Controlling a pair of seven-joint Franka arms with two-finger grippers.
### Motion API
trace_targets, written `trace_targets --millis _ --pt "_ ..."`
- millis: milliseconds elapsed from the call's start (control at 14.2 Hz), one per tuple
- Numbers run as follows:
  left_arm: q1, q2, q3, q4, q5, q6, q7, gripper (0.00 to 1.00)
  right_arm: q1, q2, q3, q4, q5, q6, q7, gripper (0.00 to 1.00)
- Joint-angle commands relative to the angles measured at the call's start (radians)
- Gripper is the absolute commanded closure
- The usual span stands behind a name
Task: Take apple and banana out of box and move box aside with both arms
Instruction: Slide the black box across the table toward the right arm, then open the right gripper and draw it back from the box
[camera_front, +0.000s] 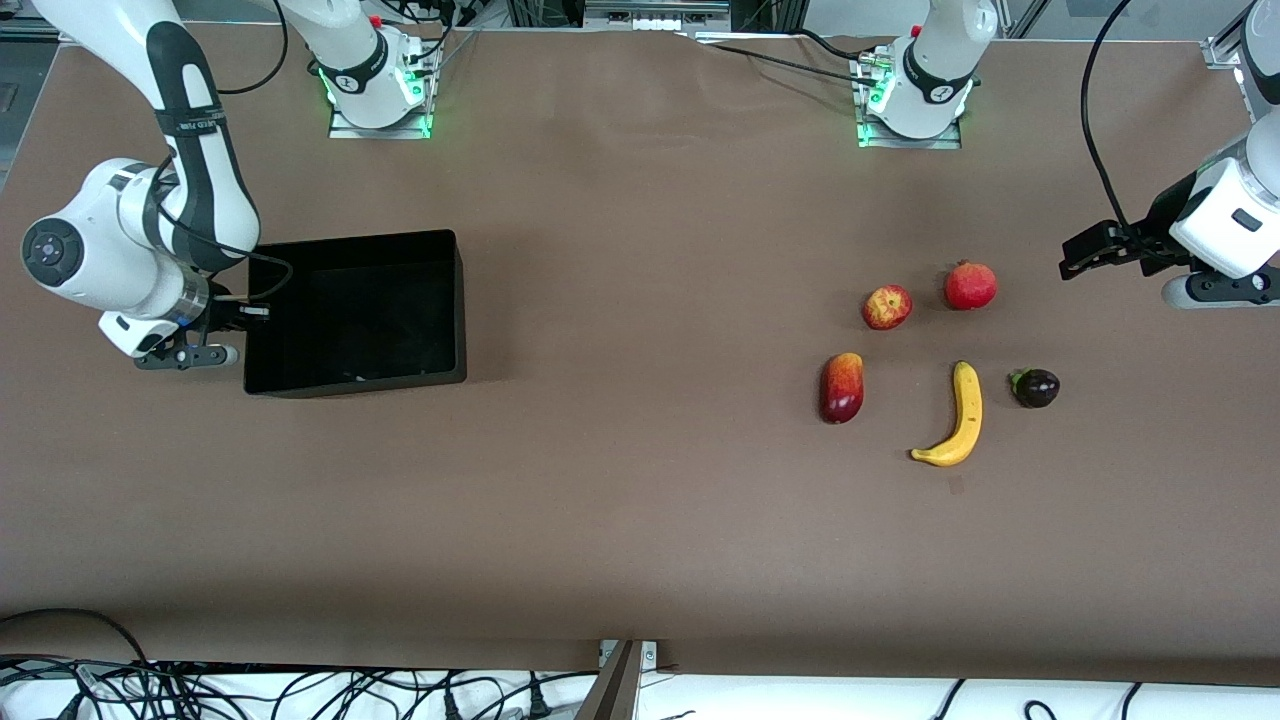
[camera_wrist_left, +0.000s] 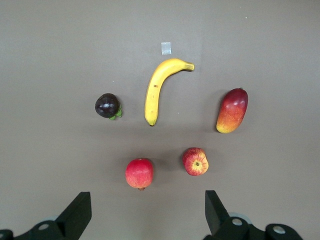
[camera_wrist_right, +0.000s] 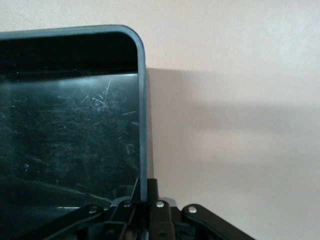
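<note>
Both pincers (camera_wrist_right: 142, 192) (camera_wrist_left: 145, 212): right clamps box (camera_front: 440, 310) wall; left spread above fruits.

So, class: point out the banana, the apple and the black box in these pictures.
banana (camera_front: 962, 415): front view, middle of its curved yellow body.
apple (camera_front: 887, 307): front view, centre of its red and yellow top.
black box (camera_front: 460, 305): front view, wall facing the fruits.

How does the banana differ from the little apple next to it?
The banana is long, curved and yellow; the apple is small, round and red with yellow patches. The banana lies nearer the front camera, the apple farther from it. The banana stretches out lengthwise, while the apple sits compact. Both rest untouched on the brown table toward the left arm's end, outside the black box.
</note>
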Motion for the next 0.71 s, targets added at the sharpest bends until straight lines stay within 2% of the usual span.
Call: trace_targets --millis 0,212,283,424,636 --pt "-0.007 -0.015 -0.016 0.005 0.021 -0.025 -0.009 0.00 -0.003 0.013 0.008 -0.014 0.094 0.039 -0.012 1.00" --pt "-0.007 -0.018 -0.045 0.007 0.035 -0.036 -0.009 0.00 -0.001 0.021 0.009 -0.012 0.097 0.051 -0.012 1.00" --pt "-0.007 -0.020 -0.048 0.005 0.045 -0.039 -0.009 0.00 0.000 0.019 0.012 -0.011 0.096 0.050 -0.013 0.91" --pt "-0.007 -0.020 -0.050 0.007 0.050 -0.050 -0.012 0.00 0.008 0.017 0.015 0.017 0.096 0.039 -0.013 0.00" --pt "-0.008 -0.016 -0.054 0.025 0.053 -0.048 -0.014 0.00 0.035 0.005 0.017 0.060 0.096 0.030 -0.002 0.00"
